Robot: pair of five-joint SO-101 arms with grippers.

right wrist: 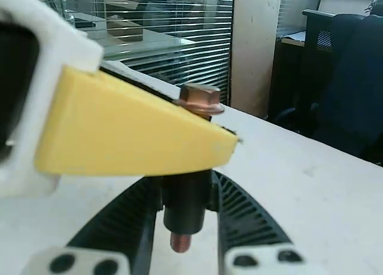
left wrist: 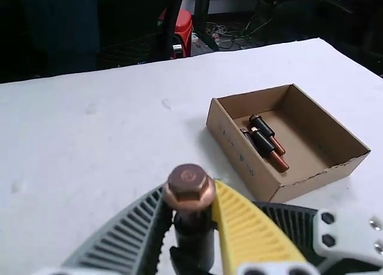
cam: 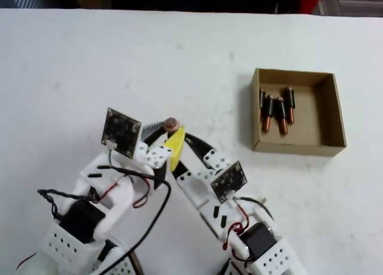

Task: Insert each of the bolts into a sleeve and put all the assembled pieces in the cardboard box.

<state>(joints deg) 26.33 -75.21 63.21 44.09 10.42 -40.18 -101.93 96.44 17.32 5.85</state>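
Left wrist view shows your bolt (left wrist: 188, 186) seated head-up in its sleeve (left wrist: 192, 234), well apart from the cardboard box (cam: 297, 147), with the left gripper (left wrist: 190, 204) pinching the sleeve under the head and the right gripper (right wrist: 187, 194) pinching it lower. Insertion looks done: have one gripper let go and the other carry it to the box.

Nothing readable here, folks.
Just a few tiny specks on the cardboard box (left wrist: 239, 150) wall, way too small to make out.

White arms (cam: 102, 197), black cables (cam: 157, 212) — yellow, grey ribbed pincer fingers (left wrist: 239, 227).
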